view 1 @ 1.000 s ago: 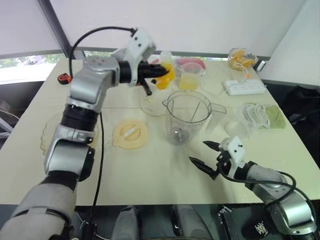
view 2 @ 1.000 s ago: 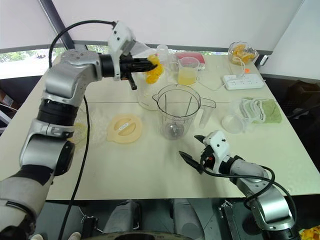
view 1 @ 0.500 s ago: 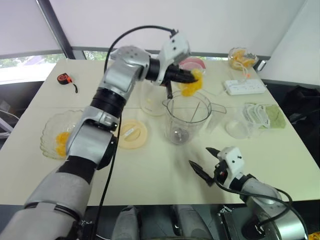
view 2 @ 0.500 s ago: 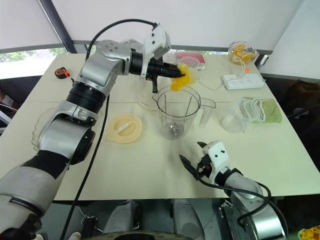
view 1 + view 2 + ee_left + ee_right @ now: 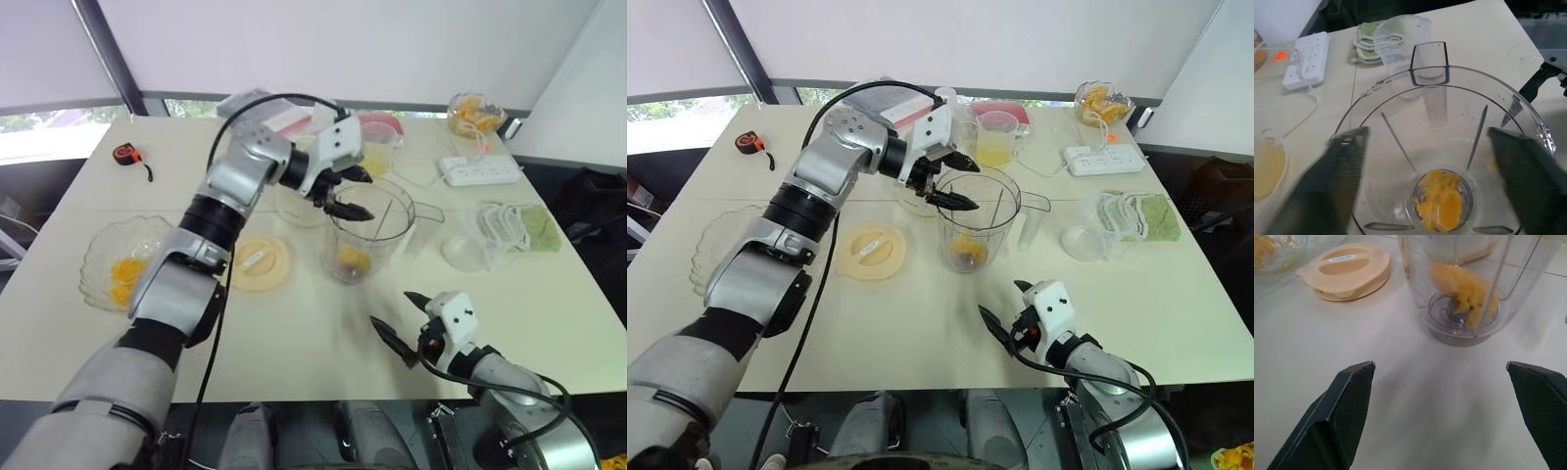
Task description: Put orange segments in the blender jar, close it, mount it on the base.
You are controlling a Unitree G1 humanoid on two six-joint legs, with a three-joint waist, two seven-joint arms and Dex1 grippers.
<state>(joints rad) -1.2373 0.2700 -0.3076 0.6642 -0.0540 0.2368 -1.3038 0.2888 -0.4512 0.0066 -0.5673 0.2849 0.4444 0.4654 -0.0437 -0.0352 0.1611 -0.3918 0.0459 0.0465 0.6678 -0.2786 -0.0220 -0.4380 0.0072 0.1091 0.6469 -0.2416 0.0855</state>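
The clear blender jar [image 5: 377,223] stands upright in the middle of the table with its lid off. Orange segments [image 5: 1440,200] lie at its bottom on the blade. My left gripper [image 5: 356,192] hovers open over the jar's rim at its left side and holds nothing. More orange segments [image 5: 121,275] rest in the ruffled glass bowl [image 5: 98,250] at the left. The cream-white base [image 5: 913,199] sits just behind the jar, partly hidden by my left arm. My right gripper [image 5: 400,315] stands open and empty near the front edge, in front of the jar.
The round cream lid [image 5: 257,262] lies flat left of the jar. A cup of yellow liquid [image 5: 995,143], a power strip [image 5: 480,169], green cloths [image 5: 521,227] and a small clear cup [image 5: 466,252] stand behind and to the right. A tape measure [image 5: 124,153] lies far left.
My left gripper carried an orange segment to the right and down over the jar, then opened; the segment now lies at the jar's bottom. The right gripper stayed nearly still.
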